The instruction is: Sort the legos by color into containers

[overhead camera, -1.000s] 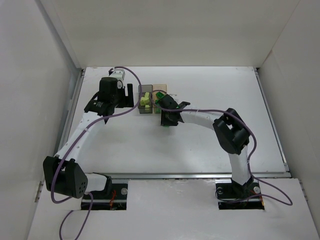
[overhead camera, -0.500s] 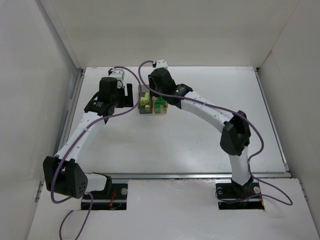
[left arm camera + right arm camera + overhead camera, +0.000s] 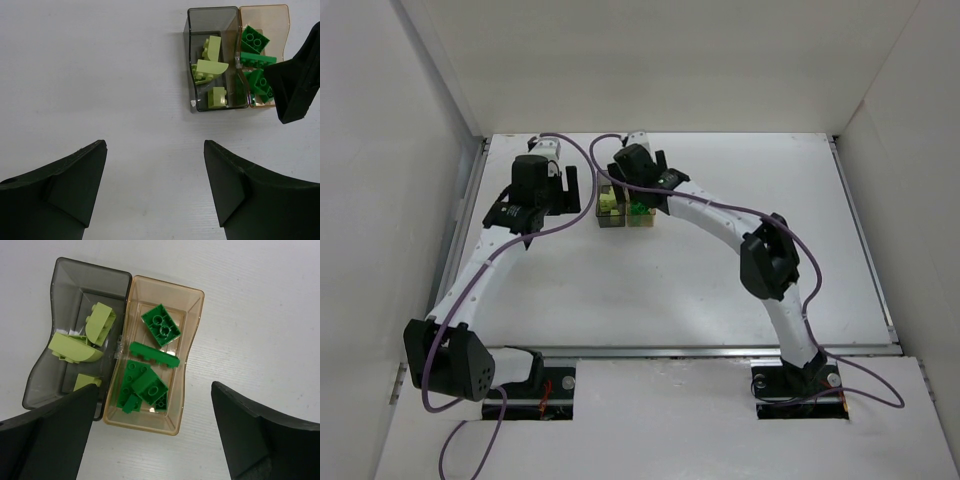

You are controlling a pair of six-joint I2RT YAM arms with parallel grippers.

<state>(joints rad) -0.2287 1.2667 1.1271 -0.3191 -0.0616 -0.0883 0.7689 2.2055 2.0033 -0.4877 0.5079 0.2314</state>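
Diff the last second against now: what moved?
The right end effector swung from nearer its base to above the amber container and opened, apparently dropping its load among the green legos. The left end effector stayed open beside the grey container; neither container moved.

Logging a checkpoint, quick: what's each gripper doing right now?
Left gripper: open, holding nothing.
Right gripper: open, empty, above the containers.

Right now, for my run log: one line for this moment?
left gripper open; right gripper open over amber container; green legos inside
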